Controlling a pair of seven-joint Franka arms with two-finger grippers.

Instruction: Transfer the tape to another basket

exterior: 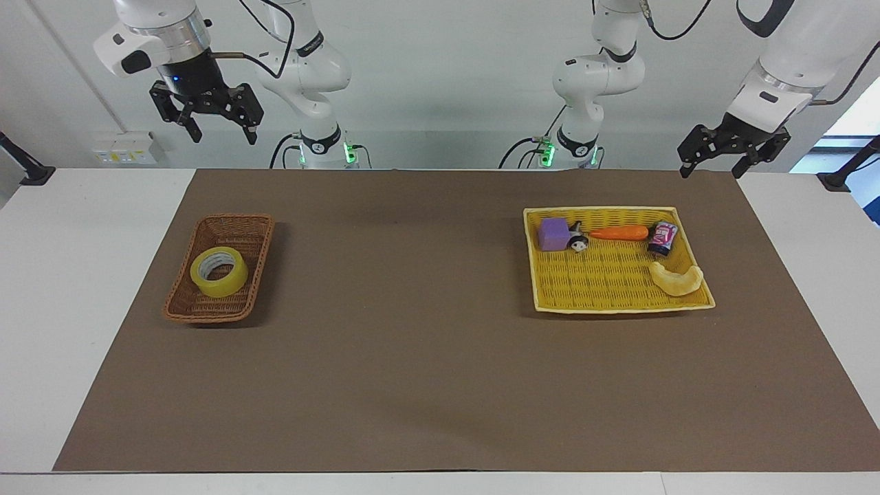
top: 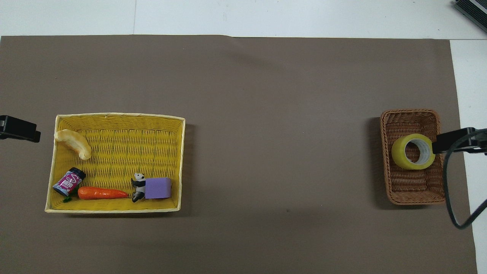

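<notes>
Your translucent yellow ring-shaped roll of packing tape (exterior: 219, 271) lies flat in the narrow dark brown woven wicker basket (exterior: 237, 227) at the right arm's end of the bench. It looks light, stiff and slick, so pinch across its wall, one finger inside the core. The right gripper (exterior: 216, 128) hangs high with jaws spread; the left gripper (exterior: 712, 164) waits, jaws spread, near the yellow plastic tray basket (exterior: 605, 208).

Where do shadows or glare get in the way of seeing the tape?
Facing view: the tape is evenly lit and glare-free; the wicker basket casts a soft shadow toward the table's middle. Overhead view: the right tool and its cable overlap the basket's edge beside the roll, but the roll shows clearly.
</notes>
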